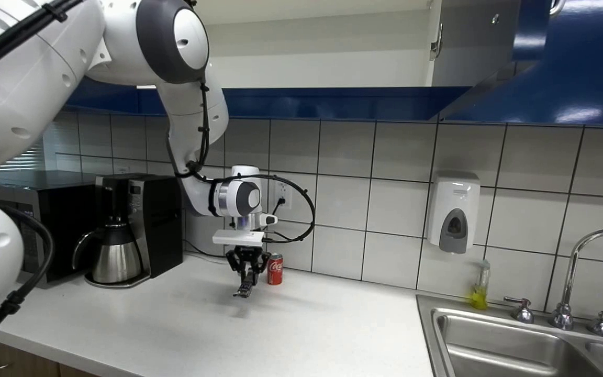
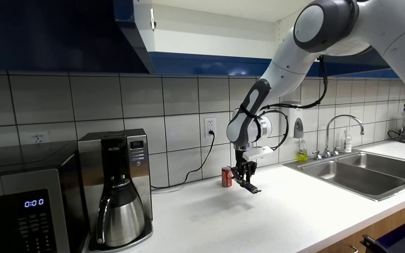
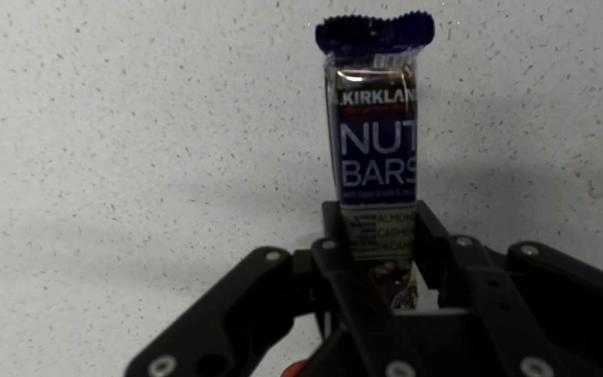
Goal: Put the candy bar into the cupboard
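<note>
The candy bar, a dark wrapped nut bar, lies between the two fingers of my gripper in the wrist view. Both fingers touch its sides, and its blue-ended half sticks out past the fingertips. In both exterior views the gripper points down and holds the bar above the white counter, with a shadow below. The cupboard is overhead, well above the gripper. Its white interior shows, and a blue door stands open. The bar's rear end is hidden by the gripper.
A red can stands close beside the gripper near the tiled wall. A coffee maker and a microwave stand at one end. A soap dispenser, a bottle and a sink are at the other.
</note>
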Motion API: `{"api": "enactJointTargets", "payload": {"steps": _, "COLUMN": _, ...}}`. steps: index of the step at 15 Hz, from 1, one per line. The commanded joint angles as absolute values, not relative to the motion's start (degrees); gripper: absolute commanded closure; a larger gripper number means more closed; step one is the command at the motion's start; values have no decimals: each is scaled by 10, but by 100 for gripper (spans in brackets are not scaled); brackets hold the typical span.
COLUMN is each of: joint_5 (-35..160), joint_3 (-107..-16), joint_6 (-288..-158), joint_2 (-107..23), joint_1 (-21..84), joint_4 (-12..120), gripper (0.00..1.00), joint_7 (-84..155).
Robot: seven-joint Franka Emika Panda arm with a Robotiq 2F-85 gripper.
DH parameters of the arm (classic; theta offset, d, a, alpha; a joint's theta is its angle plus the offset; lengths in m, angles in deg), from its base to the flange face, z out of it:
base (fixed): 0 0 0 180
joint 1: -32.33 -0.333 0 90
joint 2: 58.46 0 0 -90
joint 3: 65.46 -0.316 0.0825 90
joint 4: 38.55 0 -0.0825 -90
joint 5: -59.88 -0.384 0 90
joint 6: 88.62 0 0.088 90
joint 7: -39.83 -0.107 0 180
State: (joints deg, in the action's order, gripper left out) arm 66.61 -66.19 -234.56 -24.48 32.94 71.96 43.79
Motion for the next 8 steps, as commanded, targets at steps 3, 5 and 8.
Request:
{"api": "enactJointTargets", "payload": {"steps": 3, "joint_5": 662, "joint_3": -645, "joint_6": -2346, "joint_2": -320, "joint_1": 320, "joint_4": 815, "gripper": 90, "joint_7": 405}}
{"api": "enactJointTargets", "payload": {"steps": 5, "joint_5": 662, "joint_3": -641, "joint_6": -2346, "joint_2": -344, "joint_1": 321, "joint_4": 848, "gripper": 90, "joint_7": 403}}
{"api": "enactJointTargets", "payload": {"steps": 8, "joint_5": 664, "joint_3": -638, "joint_6": -2346, "joint_2": -384, "joint_1": 323, "joint_4": 900, "gripper": 90, "joint_7": 406}}
